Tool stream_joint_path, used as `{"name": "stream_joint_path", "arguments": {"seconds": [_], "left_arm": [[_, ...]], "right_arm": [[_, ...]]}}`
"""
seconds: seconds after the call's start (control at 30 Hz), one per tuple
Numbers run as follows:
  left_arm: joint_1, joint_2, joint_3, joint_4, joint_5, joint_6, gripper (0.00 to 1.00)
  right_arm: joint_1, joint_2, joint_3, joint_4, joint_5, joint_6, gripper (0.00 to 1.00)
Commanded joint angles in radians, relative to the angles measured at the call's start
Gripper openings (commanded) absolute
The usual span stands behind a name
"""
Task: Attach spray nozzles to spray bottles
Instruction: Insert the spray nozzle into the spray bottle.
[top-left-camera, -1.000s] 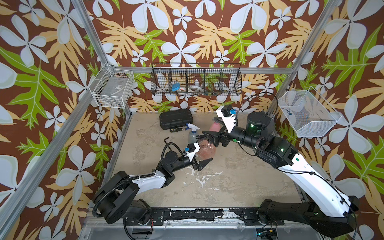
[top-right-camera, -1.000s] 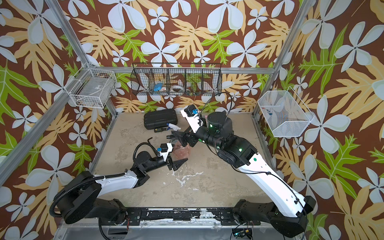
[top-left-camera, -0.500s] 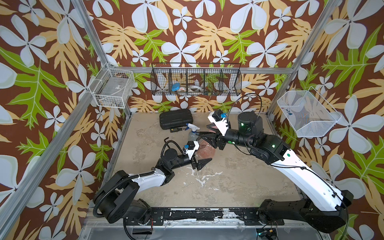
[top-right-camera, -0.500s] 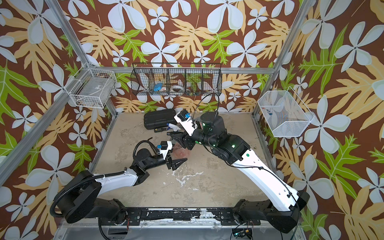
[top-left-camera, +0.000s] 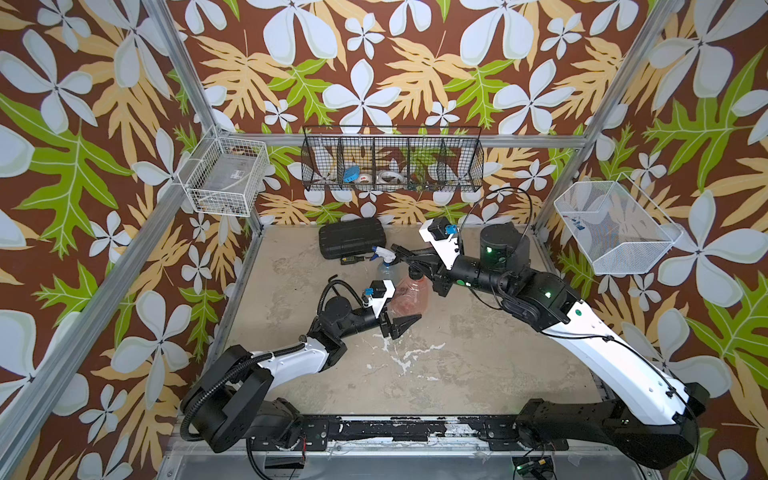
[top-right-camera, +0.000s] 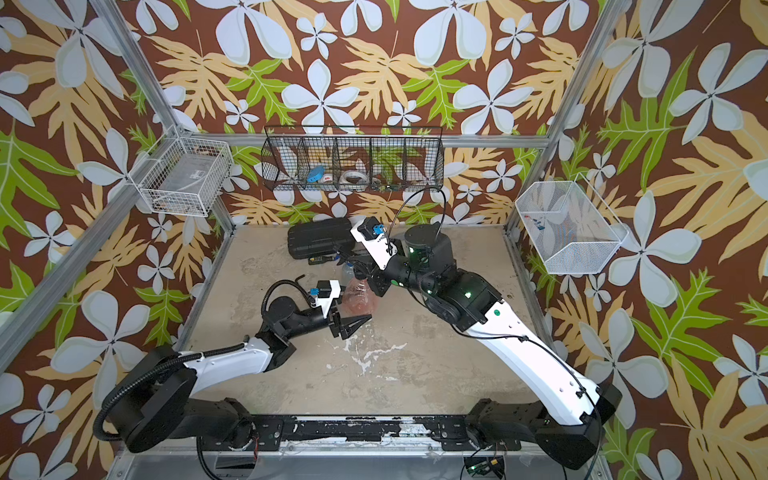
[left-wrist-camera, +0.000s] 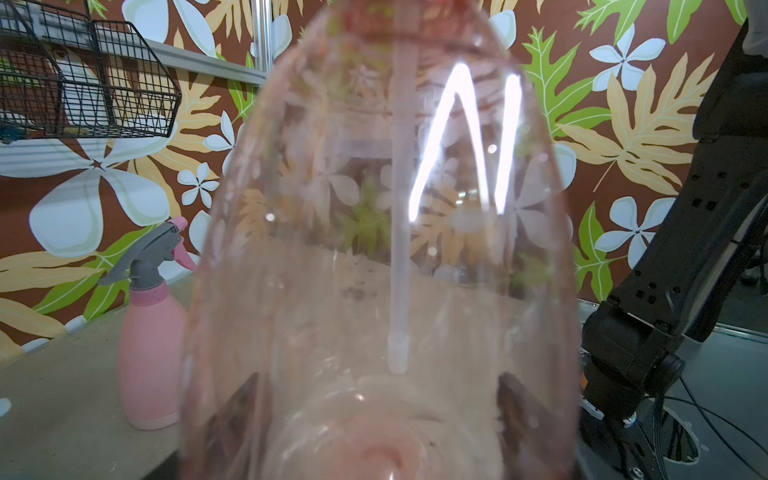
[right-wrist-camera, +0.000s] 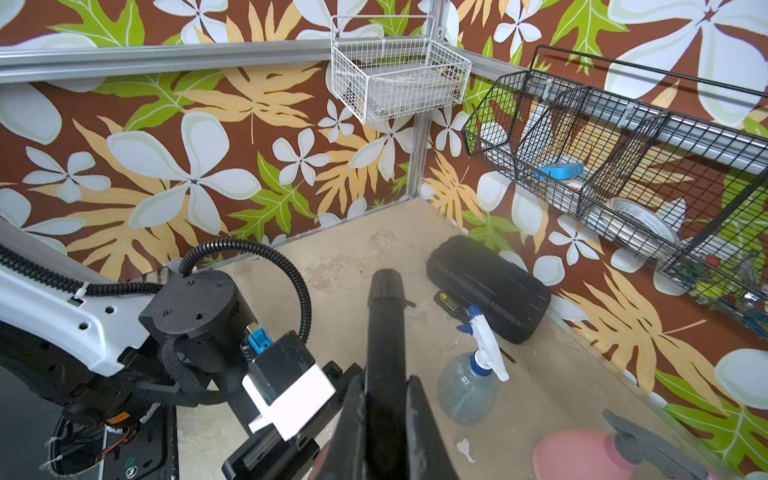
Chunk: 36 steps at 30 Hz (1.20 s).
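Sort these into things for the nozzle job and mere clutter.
For the job: translucent orange rounded plastic bottle, black plastic trigger nozzle, clear bluish rounded bottle with white-blue nozzle, pink conical bottle with grey-pink nozzle.
Lying about: black ribbed plastic case, black wire basket.

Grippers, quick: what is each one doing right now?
Left gripper: closed on the orange bottle.
Right gripper: shut on the black nozzle.
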Motion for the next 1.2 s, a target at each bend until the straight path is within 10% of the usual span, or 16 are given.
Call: {"name": "stream_joint_path", "arguments": {"seconds": [0.0, 0.73, 1.17], "left_arm": [[0.004, -0.016, -0.008, 0.094, -0.051, -0.004, 0.65], [0.001, 0.055, -0.067, 0.514, -0.173, -0.144, 0.60], [-0.034, 0.115, -0.009, 0.498, -0.342, -0.015, 0.58]], "right_arm": [[0.002, -0.013, -0.022, -0.009, 0.002, 0.037, 0.00], [0.002, -0.095, -0.261, 0.328, 0.066, 0.356, 0.00], [0.074, -0.007, -0.121, 0.033, 0.336, 0.330, 0.00]]}}
